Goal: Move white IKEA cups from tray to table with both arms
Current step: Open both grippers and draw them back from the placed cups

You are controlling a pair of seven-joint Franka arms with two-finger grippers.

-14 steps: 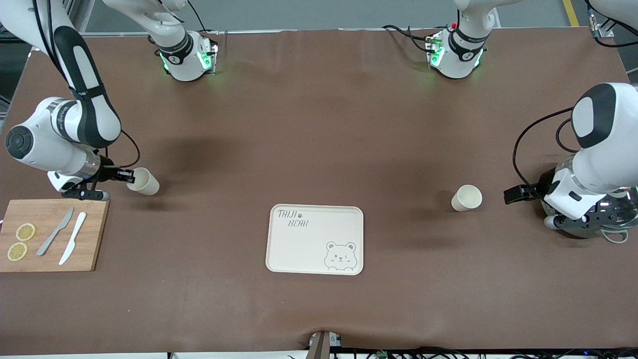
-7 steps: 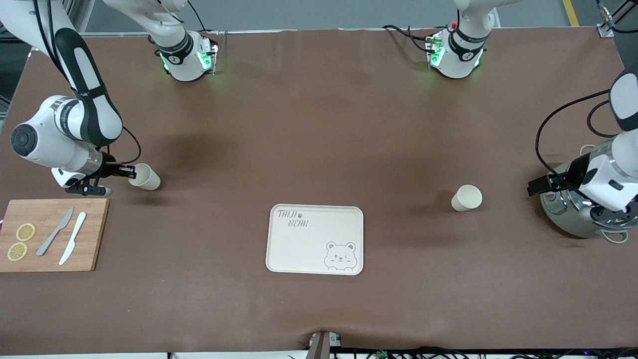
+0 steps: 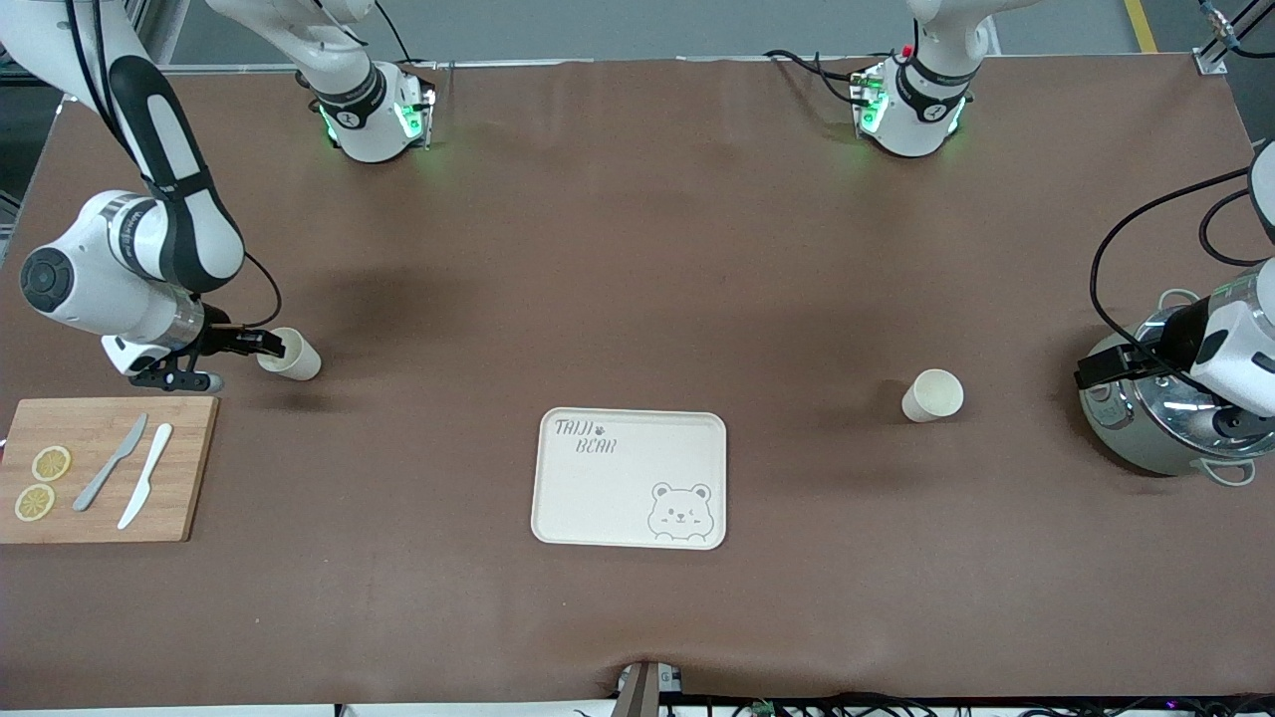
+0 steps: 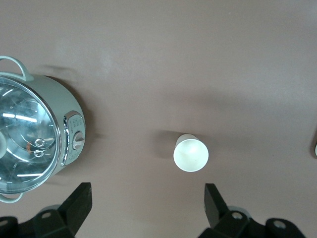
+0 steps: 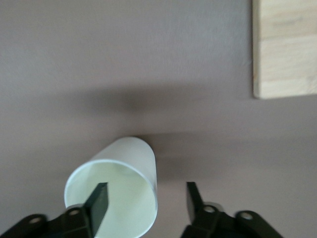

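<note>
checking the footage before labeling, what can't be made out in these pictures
- Front view: the left arm is cut off by the picture's edge over the pot; its jaws are still shown there.
- Front view: whether the right gripper touches the cup is too small to tell.
- Right wrist view: that cup's lower rim is cut off by the edge.
- Left wrist view: a pale object at the edge is cropped beyond recognition.
</note>
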